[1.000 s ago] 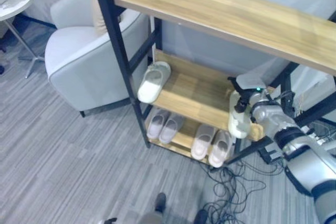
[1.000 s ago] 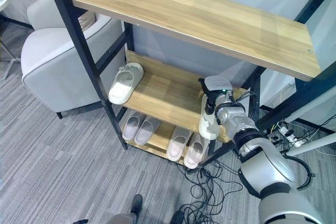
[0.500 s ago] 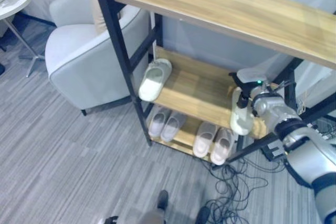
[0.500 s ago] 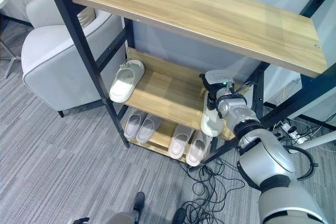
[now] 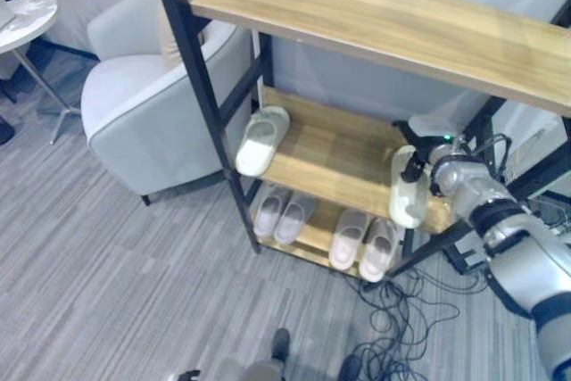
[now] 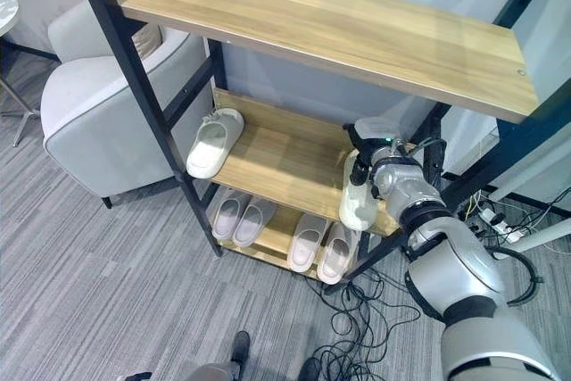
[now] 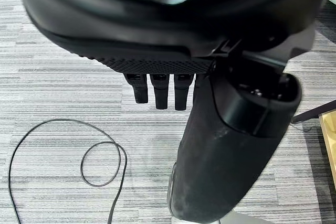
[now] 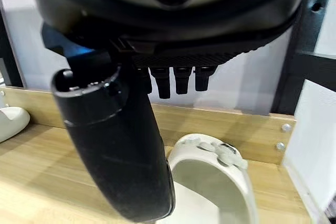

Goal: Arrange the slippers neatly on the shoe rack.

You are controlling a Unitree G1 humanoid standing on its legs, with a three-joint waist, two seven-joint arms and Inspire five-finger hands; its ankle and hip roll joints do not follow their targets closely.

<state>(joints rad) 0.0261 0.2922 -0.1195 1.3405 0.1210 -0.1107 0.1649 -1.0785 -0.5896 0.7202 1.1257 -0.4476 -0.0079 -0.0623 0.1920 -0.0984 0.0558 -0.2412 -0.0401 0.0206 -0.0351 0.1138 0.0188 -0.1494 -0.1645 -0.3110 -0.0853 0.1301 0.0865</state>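
Placing a white slipper (image 6: 359, 202) at the right end of the shoe rack's middle shelf (image 6: 268, 158), centre-right of frame, toe overhanging the front edge. Resting right hand (image 6: 385, 160) at the slipper's heel end; in the right wrist view, fingers (image 8: 164, 81) pointing straight, not wrapping anything, thumb beside the strap. Hanging left hand (image 7: 210, 129) over carpet, fingers straight, idle. Sitting at the shelf's left end: matching slipper (image 6: 214, 143). Lining the bottom shelf: two more pairs (image 6: 281, 229). Judging slipper as light, soft foam, slightly bendy, not fragile; gripping best at the strap or heel rim.
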